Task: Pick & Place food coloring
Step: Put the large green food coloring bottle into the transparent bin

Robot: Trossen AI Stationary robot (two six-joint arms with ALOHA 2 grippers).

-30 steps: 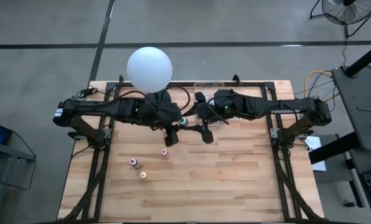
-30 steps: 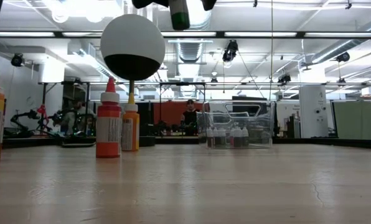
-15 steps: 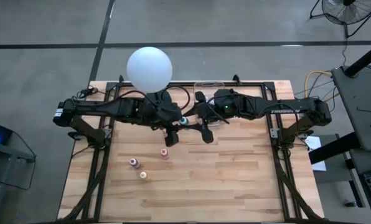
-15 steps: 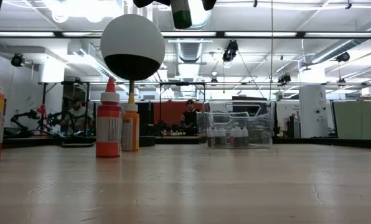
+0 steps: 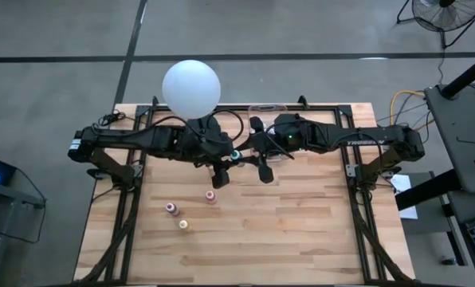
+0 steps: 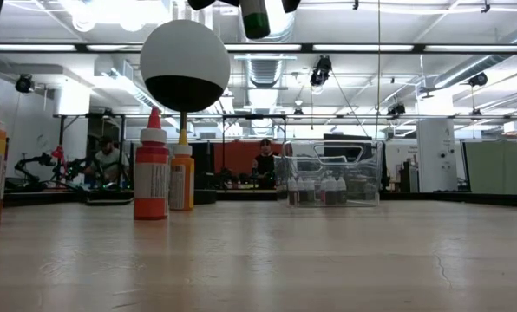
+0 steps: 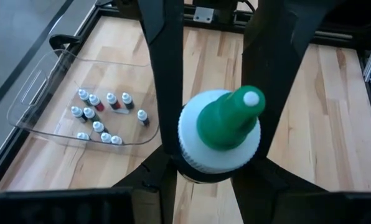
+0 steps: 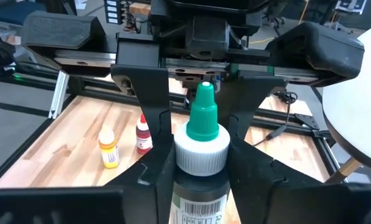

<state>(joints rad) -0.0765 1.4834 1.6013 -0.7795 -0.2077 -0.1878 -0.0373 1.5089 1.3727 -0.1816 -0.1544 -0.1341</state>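
Note:
One food coloring bottle (image 8: 201,149), with a dark body, white cap and green tip, hangs high over the table's middle between both grippers. My left gripper (image 7: 213,177) reaches in from the table's left and my right gripper (image 8: 201,183) from the right; both are shut on it. The green tip (image 7: 230,118) points toward my left arm. Three more food coloring bottles (image 5: 212,195) (image 5: 171,208) (image 5: 183,225) stand upright on the wood, left of centre. Several tiny ones (image 7: 104,115) stand in the clear bin (image 5: 268,106). My left gripper pinches the bottle at its white cap (image 8: 179,146), one finger on either side. The fingers slant down from the table's left and lie along the bottle. The bottle is clear of the table. My right gripper pinches the dark body (image 8: 201,193) below the cap between its two fingers. They come nearly level from the table's right and lie across the bottle. The tip points up.
A white globe lamp (image 5: 191,88) stands at the far edge behind my left arm. The clear bin (image 6: 328,178) sits at the far edge, right of the lamp. The near half of the wooden table (image 5: 301,231) is bare boards but for the three upright bottles.
My right gripper's fingers have closed in on the bottle's body. Both arms and the bottle have stayed where they were.

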